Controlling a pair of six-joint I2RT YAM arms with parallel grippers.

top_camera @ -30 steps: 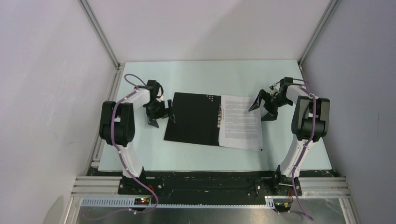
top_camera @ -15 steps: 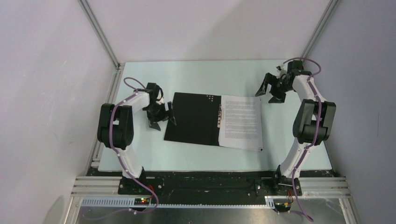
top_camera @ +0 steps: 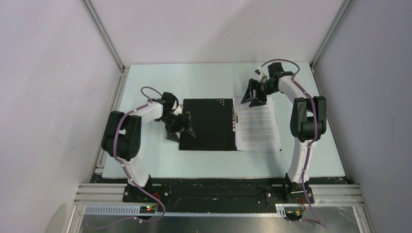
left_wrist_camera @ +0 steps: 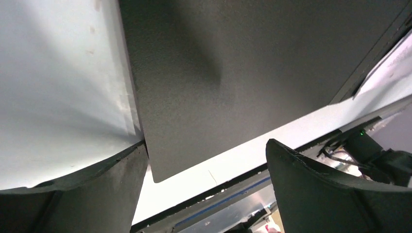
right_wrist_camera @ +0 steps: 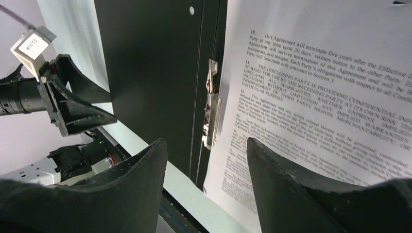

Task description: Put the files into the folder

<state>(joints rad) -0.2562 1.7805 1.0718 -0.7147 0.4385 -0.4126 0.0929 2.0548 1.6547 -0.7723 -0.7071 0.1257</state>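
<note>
The folder (top_camera: 209, 124) lies spread open, black inside up, in the middle of the table. The files (top_camera: 257, 125), white printed sheets, lie on its right half beside the metal clip (right_wrist_camera: 211, 111) at the spine. My left gripper (top_camera: 180, 127) is open at the folder's left edge. In the left wrist view the black cover (left_wrist_camera: 233, 73) reaches its near corner between the fingers of the left gripper (left_wrist_camera: 206, 160), one finger (left_wrist_camera: 97, 184) against the edge. My right gripper (top_camera: 252, 94) hovers open over the folder's far end. In its wrist view the right gripper (right_wrist_camera: 206, 150) straddles the clip and the files (right_wrist_camera: 316, 87).
The pale green table (top_camera: 194, 80) is walled by white panels left, back and right, with aluminium posts at the back corners. A black rail (top_camera: 209, 187) carrying the arm bases runs along the near edge. The left gripper (right_wrist_camera: 63, 107) shows in the right wrist view.
The left gripper moved right against the folder's left edge, and folder and files shifted right and squared up. The right arm swung back and left over the spine, its jaws narrowing.
</note>
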